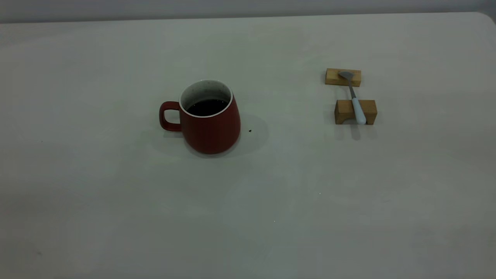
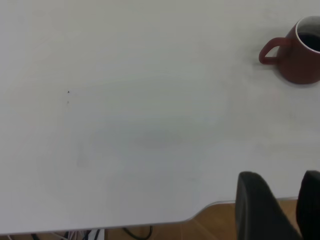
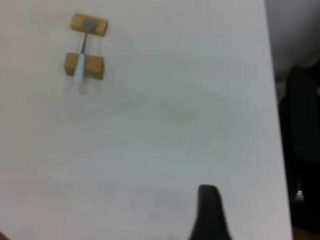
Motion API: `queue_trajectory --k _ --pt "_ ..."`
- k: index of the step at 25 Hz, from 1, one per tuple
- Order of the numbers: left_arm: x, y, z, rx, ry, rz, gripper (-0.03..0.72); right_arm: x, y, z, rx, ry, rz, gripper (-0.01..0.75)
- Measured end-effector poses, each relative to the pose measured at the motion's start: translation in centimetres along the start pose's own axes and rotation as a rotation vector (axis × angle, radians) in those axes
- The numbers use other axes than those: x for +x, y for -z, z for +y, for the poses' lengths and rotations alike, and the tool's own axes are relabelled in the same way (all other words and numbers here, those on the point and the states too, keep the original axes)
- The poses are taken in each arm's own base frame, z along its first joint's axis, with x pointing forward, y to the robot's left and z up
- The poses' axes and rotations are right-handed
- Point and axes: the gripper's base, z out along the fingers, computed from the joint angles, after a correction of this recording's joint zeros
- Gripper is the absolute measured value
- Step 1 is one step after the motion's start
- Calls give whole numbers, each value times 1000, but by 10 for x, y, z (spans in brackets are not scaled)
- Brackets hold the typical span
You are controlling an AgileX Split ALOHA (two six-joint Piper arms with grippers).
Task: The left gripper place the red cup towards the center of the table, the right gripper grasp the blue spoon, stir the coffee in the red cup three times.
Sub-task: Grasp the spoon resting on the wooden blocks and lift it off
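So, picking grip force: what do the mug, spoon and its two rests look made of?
Red cup: likely glazed ceramic, with a speckled white inside. Blue spoon: grey metal bowl and neck, with a smooth pale handle, maybe plastic. Two blocks: tan, apparently unpainted wood.

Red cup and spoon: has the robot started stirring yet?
Not yet. Nothing looks done. The red cup with coffee stands untouched, the left gripper near the front table edge. The blue spoon lies across two wooden blocks. Moving, grasping and stirring remain.
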Motion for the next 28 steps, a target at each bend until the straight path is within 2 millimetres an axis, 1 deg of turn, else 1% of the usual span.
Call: queue_trajectory --k 2,4,6,8,12,15,18,20,22,24,27,28 --pt "0 0 0 0 0 0 270 -22 -18 1 -32 -15 32 666" --pt "0 0 0 0 0 0 270 -42 -42 1 -54 -29 75 682" --pt "0 0 0 0 0 0 270 -60 -75 1 -69 -38 140 684" --pt "0 0 0 0 0 0 270 -73 -101 2 -87 -42 184 684" --pt "0 0 0 0 0 0 270 -90 -164 8 -153 -35 301 684" --pt "0 0 0 0 0 0 270 -97 -216 16 -197 -16 375 684" --pt "0 0 0 0 0 0 270 -100 -265 32 -231 20 448 684" --pt "0 0 0 0 -1 0 270 -96 -299 45 -254 28 506 684" --pt "0 0 0 0 -1 0 270 -94 -325 55 -271 37 541 684" --pt "0 0 0 0 -1 0 270 -87 -351 65 -286 48 598 684" --pt "0 0 0 0 -1 0 270 -82 -372 73 -299 61 640 684" --pt "0 0 0 0 -1 0 270 -81 -375 76 -302 66 643 684"
